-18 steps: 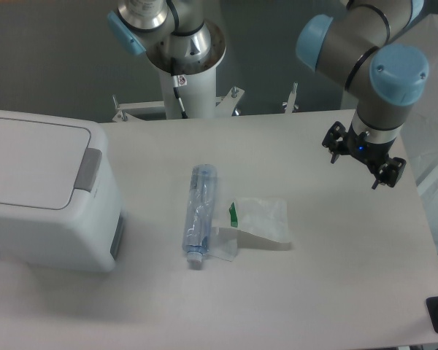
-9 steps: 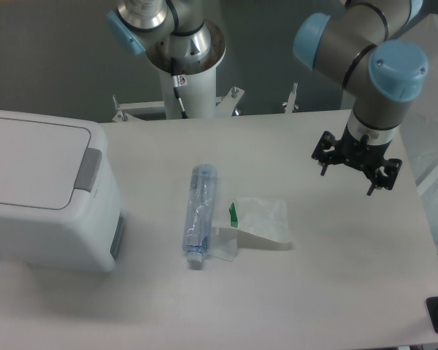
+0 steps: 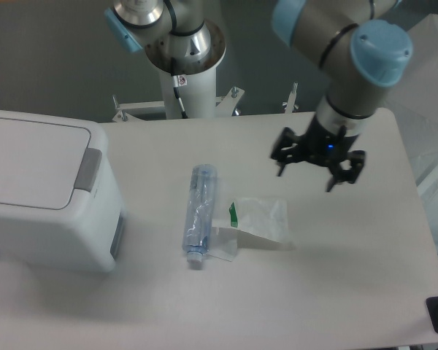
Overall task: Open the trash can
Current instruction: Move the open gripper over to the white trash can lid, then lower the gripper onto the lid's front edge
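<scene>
— Leftward is where the gripper [image 3: 318,162] has gone since a second ago: it was over the table's right side and now hangs nearer the middle, above and to the right of the bag. Nothing else has shifted.

— Start with the big things, then.

— Biggest is the table [image 3: 336,292], pale and flat. On its left end sits the bin [image 3: 47,193], white and boxy, lid down flat, with the grey latch tab [image 3: 88,169] on the side facing the middle. It is well apart from the gripper.

— And the arm?

— Grey arm [image 3: 336,44] with blue joint caps, reaching down from the top right. Its white base stands behind the table.

— Smaller things?

— A clear bottle [image 3: 199,216] lies on its side near the centre, cap toward the front edge. The clear bag [image 3: 257,220] lies just beside it on the right, touching it near the cap.

— The fingers?

— Black fingers [image 3: 283,158], spread wide apart, holding nothing, touching nothing.
</scene>
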Motion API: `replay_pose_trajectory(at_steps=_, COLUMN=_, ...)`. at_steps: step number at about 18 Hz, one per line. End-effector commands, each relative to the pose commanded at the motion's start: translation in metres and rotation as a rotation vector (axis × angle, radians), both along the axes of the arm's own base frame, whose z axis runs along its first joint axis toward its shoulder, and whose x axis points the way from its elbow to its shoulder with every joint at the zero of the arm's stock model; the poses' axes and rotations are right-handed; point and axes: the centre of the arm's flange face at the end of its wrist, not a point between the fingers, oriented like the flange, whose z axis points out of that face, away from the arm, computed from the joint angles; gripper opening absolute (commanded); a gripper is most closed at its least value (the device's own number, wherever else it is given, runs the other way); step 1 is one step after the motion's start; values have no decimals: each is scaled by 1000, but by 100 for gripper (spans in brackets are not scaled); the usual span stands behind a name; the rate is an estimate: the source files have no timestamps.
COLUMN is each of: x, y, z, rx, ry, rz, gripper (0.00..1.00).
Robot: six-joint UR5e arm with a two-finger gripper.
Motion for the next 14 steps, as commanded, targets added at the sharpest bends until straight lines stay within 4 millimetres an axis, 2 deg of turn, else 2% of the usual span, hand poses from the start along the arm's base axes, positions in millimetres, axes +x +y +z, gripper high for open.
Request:
replay_pose_trajectory(at_steps=4, x=63, y=21, z=34, rx=30, ry=-49, rz=24, gripper=100)
replay_pose_trajectory(at_steps=5, x=119, y=46, z=67, rx=113, ry=-118, rz=55, gripper=100)
replay_pose_trajectory(at_steps=10, x=173, y=77, z=76, rx=109, ry=-160, rz=61, gripper=100)
replay_pose_trajectory(at_steps=12, x=185, y=82, z=77, rx=110, ry=-170, rz=50, gripper=100)
replay_pose_trajectory(at_steps=14, x=187, y=85, z=77, rx=128, ry=-157, rz=32, gripper=100)
